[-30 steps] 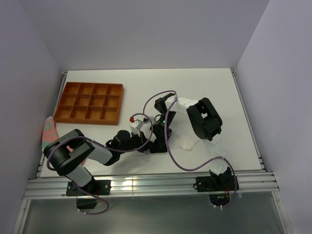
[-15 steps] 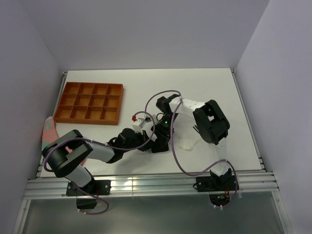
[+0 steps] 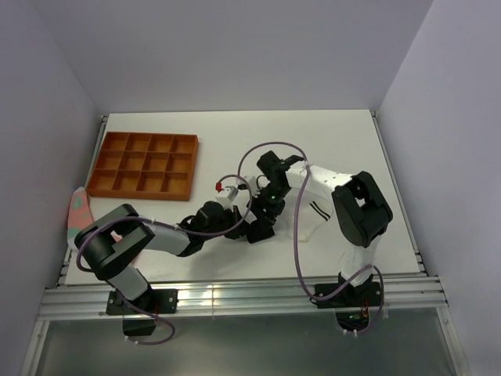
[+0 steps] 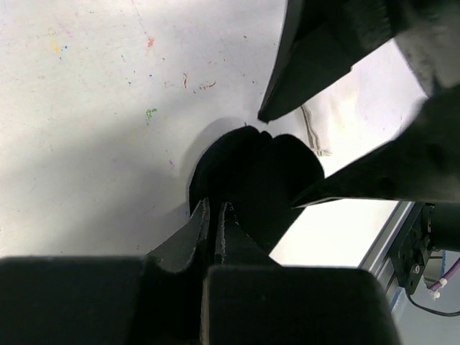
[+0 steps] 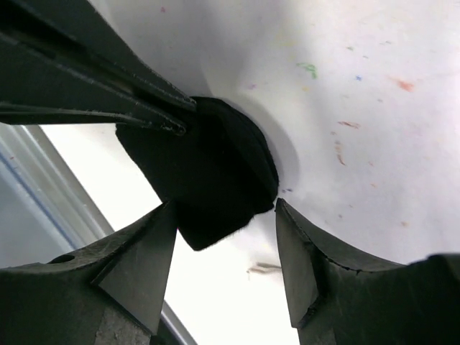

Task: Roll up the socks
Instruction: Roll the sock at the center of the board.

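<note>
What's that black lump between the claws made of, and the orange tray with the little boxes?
The black lump looks like soft knit fabric, probably a sock: matte, fuzzy-edged, bunched into rounded folds. The orange tray seems to be rigid plastic: even colour, thin straight dividers, dull finish. It is too small here to be sure.

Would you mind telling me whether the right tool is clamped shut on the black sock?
No, the right tool is open, its fingers standing apart on either side of the black sock.

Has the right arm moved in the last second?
Yes. The right arm's elbow has swung rightward and toward the near edge, away from the orange tray; the right gripper stays at the black sock.
</note>
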`<state>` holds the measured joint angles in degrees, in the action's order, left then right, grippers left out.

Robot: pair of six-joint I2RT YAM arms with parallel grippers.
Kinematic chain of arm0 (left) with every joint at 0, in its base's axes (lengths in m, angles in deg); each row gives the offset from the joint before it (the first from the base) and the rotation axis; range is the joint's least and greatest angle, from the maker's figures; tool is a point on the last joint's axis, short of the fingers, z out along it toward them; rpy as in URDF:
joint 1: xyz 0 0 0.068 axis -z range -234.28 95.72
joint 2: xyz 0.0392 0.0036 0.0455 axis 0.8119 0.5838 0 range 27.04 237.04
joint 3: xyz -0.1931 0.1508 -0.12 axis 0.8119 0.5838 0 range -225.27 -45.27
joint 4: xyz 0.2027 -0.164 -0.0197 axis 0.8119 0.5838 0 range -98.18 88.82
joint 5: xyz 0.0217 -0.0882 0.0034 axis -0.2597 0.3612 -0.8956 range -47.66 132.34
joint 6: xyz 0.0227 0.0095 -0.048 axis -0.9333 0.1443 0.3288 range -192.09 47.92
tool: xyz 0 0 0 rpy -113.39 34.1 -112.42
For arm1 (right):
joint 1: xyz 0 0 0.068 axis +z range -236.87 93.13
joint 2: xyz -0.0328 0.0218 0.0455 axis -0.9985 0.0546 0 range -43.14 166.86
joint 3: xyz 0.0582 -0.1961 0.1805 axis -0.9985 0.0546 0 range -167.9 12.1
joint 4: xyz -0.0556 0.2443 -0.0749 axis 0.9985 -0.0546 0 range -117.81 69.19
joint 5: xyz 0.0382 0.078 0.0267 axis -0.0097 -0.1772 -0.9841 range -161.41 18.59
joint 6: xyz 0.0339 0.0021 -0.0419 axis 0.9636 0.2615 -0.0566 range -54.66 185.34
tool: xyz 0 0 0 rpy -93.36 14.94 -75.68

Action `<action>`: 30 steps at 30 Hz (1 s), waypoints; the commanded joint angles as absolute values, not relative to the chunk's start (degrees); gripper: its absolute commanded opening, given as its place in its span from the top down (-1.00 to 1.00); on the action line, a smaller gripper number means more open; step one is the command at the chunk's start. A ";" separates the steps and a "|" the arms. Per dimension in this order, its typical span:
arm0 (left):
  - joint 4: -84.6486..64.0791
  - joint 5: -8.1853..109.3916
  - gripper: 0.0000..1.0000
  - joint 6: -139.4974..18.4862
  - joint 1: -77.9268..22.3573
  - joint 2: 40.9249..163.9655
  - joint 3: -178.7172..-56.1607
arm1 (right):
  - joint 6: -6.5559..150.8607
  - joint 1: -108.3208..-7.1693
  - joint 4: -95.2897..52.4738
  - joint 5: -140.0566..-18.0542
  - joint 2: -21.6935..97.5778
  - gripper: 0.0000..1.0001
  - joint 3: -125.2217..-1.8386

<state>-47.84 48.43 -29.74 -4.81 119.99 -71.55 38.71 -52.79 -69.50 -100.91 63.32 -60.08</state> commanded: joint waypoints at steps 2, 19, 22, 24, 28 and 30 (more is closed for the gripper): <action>-36.75 47.09 0.99 -30.95 -4.27 122.84 -71.46 | 37.83 -54.17 -63.44 -96.46 58.03 -0.28 -57.68; -35.43 48.23 0.99 -30.78 -4.27 125.74 -73.75 | 33.26 -58.13 -59.40 -98.74 45.12 -0.33 -48.37; -35.43 48.49 0.99 -30.78 -4.27 126.00 -73.92 | 31.94 -58.39 -58.61 -99.01 41.86 -0.33 -46.26; -35.43 48.67 0.99 -30.86 -4.27 126.00 -74.18 | 30.02 -58.83 -57.47 -99.45 39.75 -0.33 -43.72; -34.99 48.93 0.99 -31.13 -4.27 126.00 -74.89 | 26.24 -58.92 -53.69 -97.79 31.95 -0.33 -37.74; -34.73 49.20 0.99 -31.22 -4.27 126.27 -75.41 | 22.73 -58.92 -52.02 -97.78 29.12 -0.33 -33.96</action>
